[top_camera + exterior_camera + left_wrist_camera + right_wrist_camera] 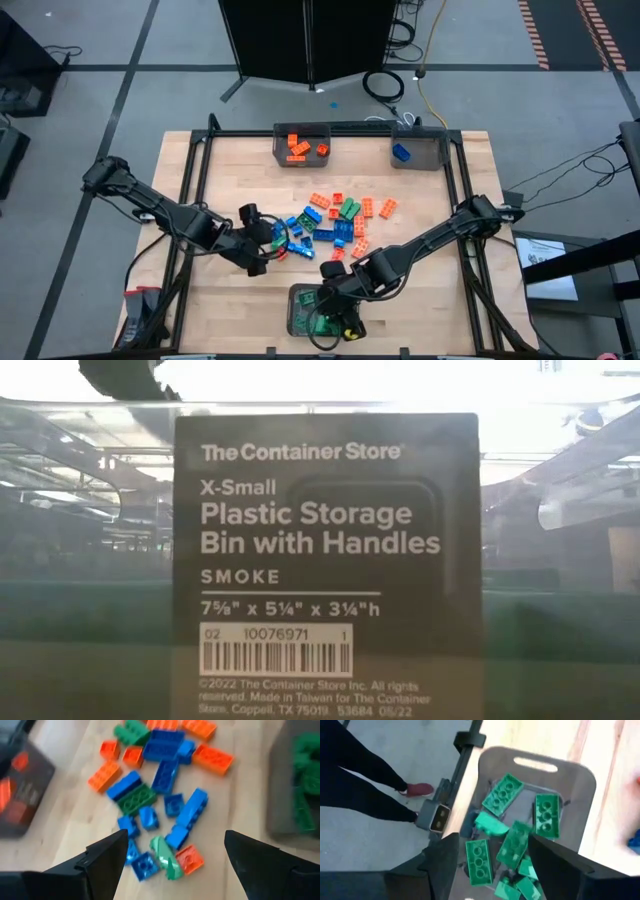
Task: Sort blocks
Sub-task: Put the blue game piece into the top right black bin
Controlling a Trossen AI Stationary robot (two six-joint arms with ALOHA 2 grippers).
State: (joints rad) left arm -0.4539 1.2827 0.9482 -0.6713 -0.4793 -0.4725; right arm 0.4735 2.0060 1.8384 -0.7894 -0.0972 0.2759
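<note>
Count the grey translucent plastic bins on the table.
3: the orange-brick bin at the far edge, the blue-brick bin to its right, and the green-brick bin at the near edge, under the right claw.

3 bins and about 30 loose blocks on the table

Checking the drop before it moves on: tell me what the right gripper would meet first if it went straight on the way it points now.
Most likely the green blocks in the near-edge bin: the right gripper, open, points down into it. Depth is unclear.
</note>
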